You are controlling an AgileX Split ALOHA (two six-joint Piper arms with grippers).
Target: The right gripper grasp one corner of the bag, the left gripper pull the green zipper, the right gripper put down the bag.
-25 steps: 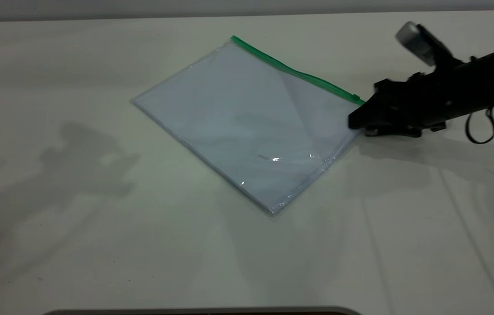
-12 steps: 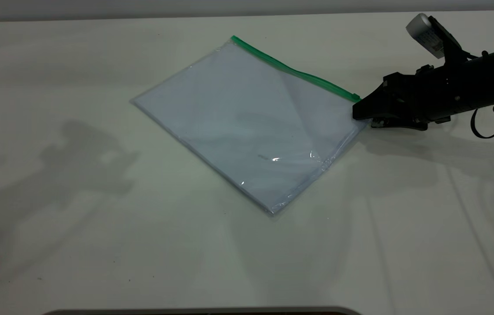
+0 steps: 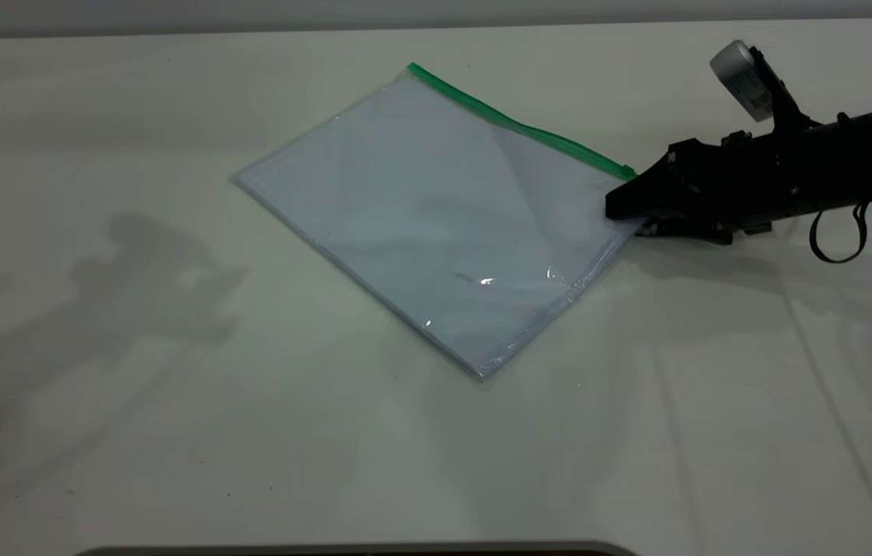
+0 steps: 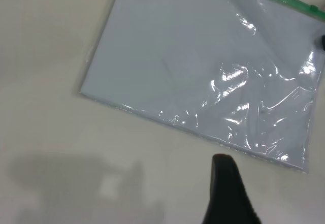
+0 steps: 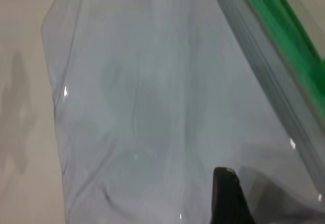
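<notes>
Clear plastic bag [image 3: 436, 216] lies flat, white paper inside, green zipper [image 3: 517, 123] along one edge. Right gripper [image 3: 625, 210] touches its corner beside the zipper's end. I cannot tell if the jaws pinch it.

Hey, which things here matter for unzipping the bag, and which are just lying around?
For the job:
- bag
- green zipper
- right gripper, at the bag's zipper-end corner
- left gripper, off the bag

Just there:
- table; nothing else.
</notes>
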